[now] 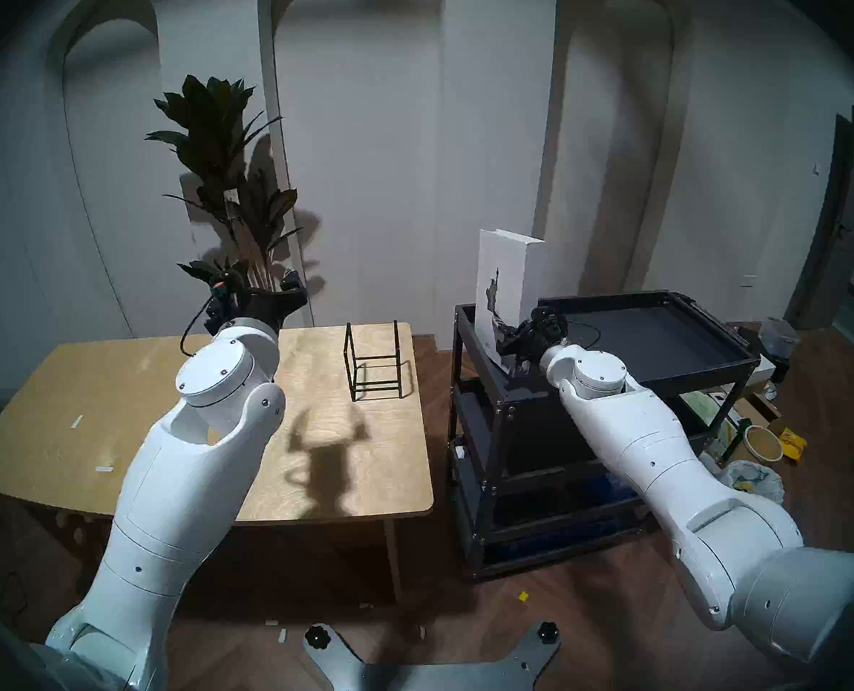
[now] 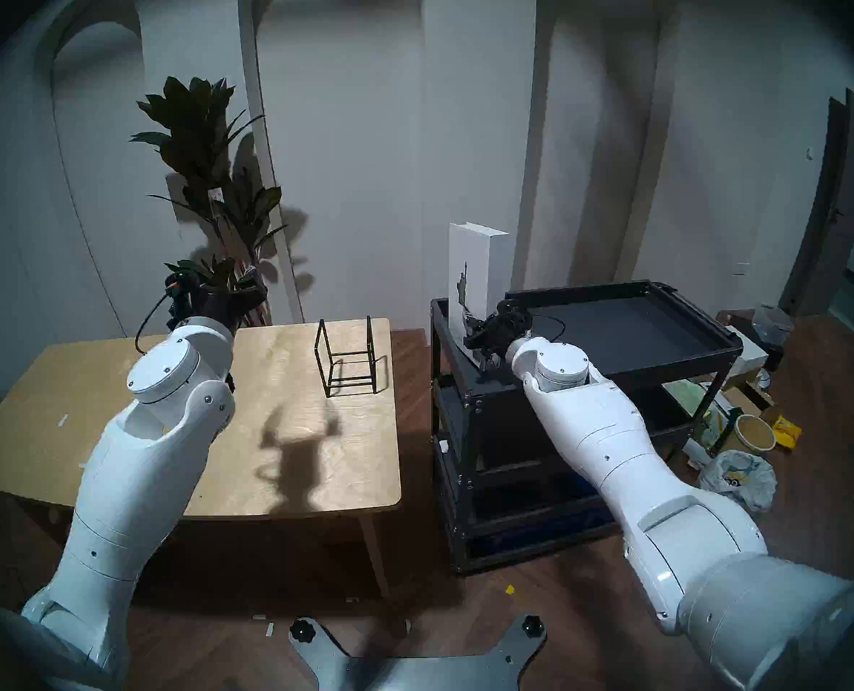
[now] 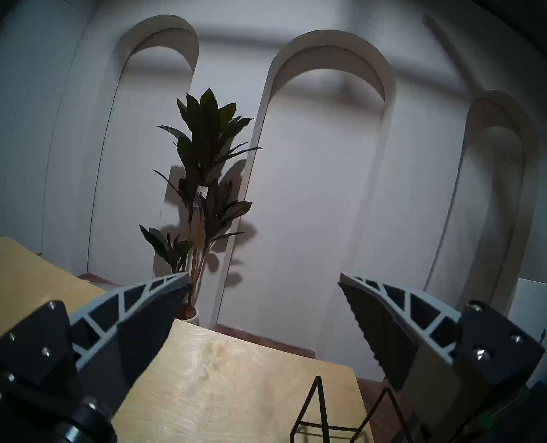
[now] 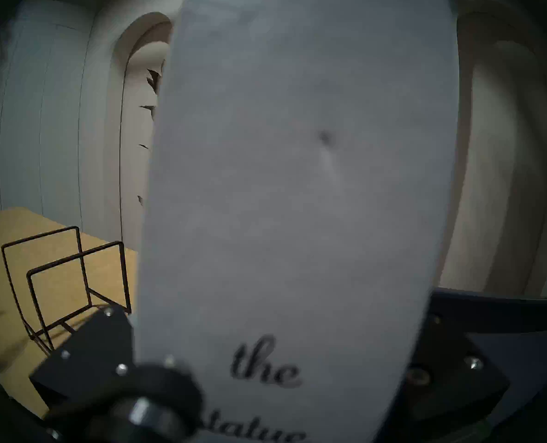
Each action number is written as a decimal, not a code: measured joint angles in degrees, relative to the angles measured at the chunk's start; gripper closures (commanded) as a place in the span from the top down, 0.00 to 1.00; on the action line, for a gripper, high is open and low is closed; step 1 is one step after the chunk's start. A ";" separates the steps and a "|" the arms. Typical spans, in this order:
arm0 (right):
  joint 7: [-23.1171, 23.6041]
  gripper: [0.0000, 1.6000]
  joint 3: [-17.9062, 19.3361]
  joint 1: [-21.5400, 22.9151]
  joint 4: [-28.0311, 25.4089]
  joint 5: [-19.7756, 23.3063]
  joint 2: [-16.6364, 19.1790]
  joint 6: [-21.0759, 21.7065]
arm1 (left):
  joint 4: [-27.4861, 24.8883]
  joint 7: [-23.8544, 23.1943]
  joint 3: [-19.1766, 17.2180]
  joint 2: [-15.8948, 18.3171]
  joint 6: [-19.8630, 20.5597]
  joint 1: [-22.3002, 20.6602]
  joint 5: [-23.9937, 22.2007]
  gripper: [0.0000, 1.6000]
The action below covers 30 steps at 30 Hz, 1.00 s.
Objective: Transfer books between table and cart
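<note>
A large white book (image 1: 507, 276) (image 2: 475, 266) with a dark statue drawing stands upright at the left end of the black cart's (image 1: 689, 371) (image 2: 664, 363) top tray. My right gripper (image 1: 507, 336) (image 2: 475, 333) is shut on its lower part. In the right wrist view the book's (image 4: 297, 177) spine fills the middle and hides the fingers. I cannot tell whether the book's bottom edge touches the tray. My left gripper (image 1: 258, 283) (image 3: 264, 279) hangs open and empty above the back edge of the plywood table (image 1: 91, 401) (image 3: 234, 384).
A black wire rack (image 1: 375, 361) (image 2: 347, 356) (image 4: 64, 282) stands empty on the table's far right corner, near the cart. A tall potted plant (image 1: 225, 176) stands behind the table. Bags, a bowl and boxes litter the floor (image 1: 764, 440) right of the cart.
</note>
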 measured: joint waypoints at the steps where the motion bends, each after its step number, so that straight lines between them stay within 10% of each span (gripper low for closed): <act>1: -1.19 0.00 -0.36 0.08 -0.53 -0.15 -0.03 1.19 | 0.06 0.08 0.01 -0.02 0.03 -0.04 -0.03 1.00; 30: -10.61 0.00 -2.78 1.36 -3.05 0.68 -1.06 12.82 | 1.68 0.07 0.34 -1.56 1.61 -1.35 -0.31 1.00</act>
